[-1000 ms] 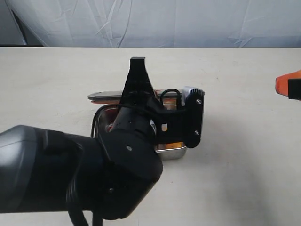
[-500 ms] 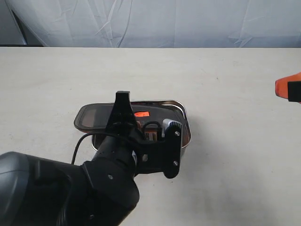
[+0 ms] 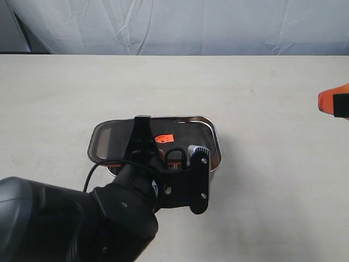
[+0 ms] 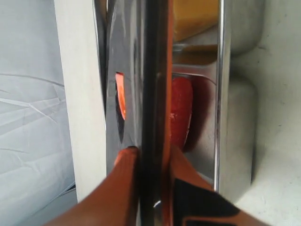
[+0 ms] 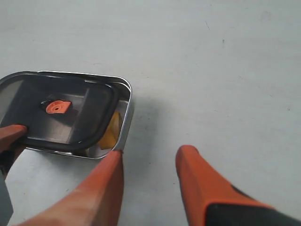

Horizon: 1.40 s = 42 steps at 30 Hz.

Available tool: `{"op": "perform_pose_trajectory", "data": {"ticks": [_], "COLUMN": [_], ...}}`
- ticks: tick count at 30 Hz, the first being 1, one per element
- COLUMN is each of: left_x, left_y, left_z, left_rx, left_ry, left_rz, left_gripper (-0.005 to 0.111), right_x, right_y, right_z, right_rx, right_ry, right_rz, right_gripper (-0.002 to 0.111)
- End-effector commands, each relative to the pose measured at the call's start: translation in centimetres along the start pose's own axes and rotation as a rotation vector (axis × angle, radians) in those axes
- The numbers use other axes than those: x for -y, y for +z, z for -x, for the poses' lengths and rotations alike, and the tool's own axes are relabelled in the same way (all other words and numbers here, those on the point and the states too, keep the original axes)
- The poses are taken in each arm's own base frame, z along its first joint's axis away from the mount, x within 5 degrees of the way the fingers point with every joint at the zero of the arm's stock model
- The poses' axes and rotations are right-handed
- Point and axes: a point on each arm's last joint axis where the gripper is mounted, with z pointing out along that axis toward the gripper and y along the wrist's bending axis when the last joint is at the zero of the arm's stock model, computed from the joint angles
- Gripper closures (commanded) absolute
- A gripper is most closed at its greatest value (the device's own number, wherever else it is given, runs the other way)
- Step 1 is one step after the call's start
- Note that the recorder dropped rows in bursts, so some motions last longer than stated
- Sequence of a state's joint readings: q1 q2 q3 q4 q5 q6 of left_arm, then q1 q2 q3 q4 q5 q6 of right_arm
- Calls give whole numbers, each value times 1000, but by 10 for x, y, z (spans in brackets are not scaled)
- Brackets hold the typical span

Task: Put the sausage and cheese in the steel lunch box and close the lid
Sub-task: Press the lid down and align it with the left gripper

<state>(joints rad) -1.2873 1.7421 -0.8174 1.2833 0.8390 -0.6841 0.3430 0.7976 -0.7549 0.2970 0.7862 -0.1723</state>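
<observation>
Gripping the dark smoky translucent rectangular lid [image 3: 117,136] by its long edge nearest the robot, the left claw [image 4: 150,153] has its orange fingers closed tight on the rim, one above and one below. The shiny rectangular stainless-steel lunch box [image 3: 216,148] sits on the pale worktop [image 3: 272,109] directly ahead of and beneath this claw. Seen from the left wrist, the glossy red sausage [image 4: 181,110] lies in the compartment just beyond the fingertips, and the yellow-orange wedge of cheese [image 4: 195,19] lies in the further compartment.

The lid's long axis runs parallel with the box's long axis, but the two are not aligned. The lid overhangs the box end on the left claw's left, and the end on the claw's right is uncovered, with the cheese showing through the gap. Whether the lid rests on the rim or hangs just above it cannot be told. Its small orange centre valve [image 3: 163,138] faces up.

The right claw [image 5: 150,154] is partly open and holds nothing. It is well apart from the box, which lies ahead of it and to its left. The left arm is much the nearer. Closing likely calls for sliding the lid along its long axis toward the left claw's right, then pressing down.
</observation>
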Motion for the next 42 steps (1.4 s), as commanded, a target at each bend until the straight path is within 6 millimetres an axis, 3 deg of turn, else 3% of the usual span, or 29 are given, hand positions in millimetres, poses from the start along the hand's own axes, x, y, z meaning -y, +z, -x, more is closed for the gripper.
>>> {"op": "perform_pose_trajectory", "data": {"ticks": [1,8,11,42], "left_x": [9,12,12,19], "left_y": [0,-1,-1,-6], "left_z": [1,1,1,-6], "left_rx": [29,30,28,-69], "left_ry": [-51,-32,-35,-48], "left_rz": [-86,-122,-124,-158], "left_gripper": [95,60,52,52], "right_x": [1,1,1,1], "right_y": [-1,-1,-1,-1], "right_z": [1,1,1,1], "right_rx": [10,10,10,9], "right_ry": [0,0,0,-5], "right_rz": [-5,-5,-5,-10], "right_gripper": [69,69,69,69]}}
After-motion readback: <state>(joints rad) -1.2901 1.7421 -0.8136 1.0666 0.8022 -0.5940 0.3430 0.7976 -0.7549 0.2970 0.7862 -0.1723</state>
